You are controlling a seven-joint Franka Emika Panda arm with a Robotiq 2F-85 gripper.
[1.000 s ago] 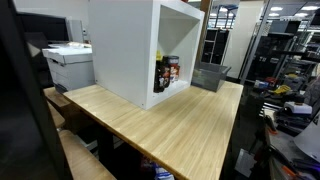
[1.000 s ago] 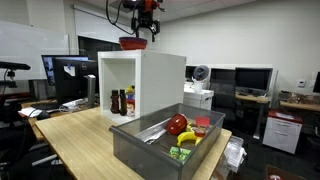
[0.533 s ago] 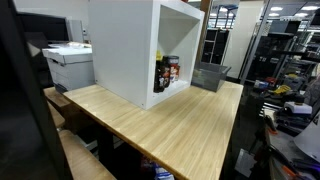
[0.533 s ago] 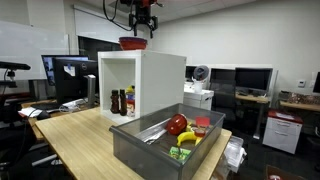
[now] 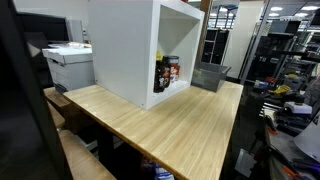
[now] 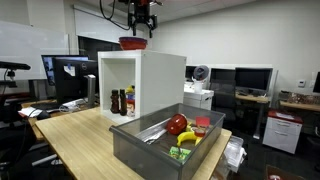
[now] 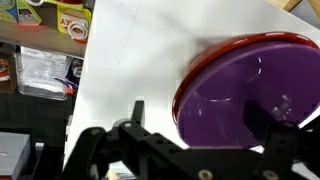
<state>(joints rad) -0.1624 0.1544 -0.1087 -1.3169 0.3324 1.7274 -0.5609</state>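
A red bowl [image 6: 133, 43] with a purple inside [image 7: 250, 90] rests on top of the white open-fronted cabinet [image 6: 155, 80]. My gripper [image 6: 141, 24] hangs just above the bowl, apart from it. In the wrist view the gripper [image 7: 200, 112] is open: one finger [image 7: 138, 108] stands over the white cabinet top beside the bowl's rim, and the other is over the bowl's inside. Nothing is held. In an exterior view only the cabinet [image 5: 140, 50] shows, and its top and the gripper are cut off.
Bottles [image 6: 122, 102] stand inside the cabinet, also seen as bottles [image 5: 167, 73]. A grey bin [image 6: 150, 150] with fruit and packets sits on the wooden table [image 5: 170, 125] in front of it. A white lidded box [image 5: 68, 62] and desks with monitors surround the table.
The gripper has shifted slightly above the bowl. The bowl has not moved, and the jaws stay open.
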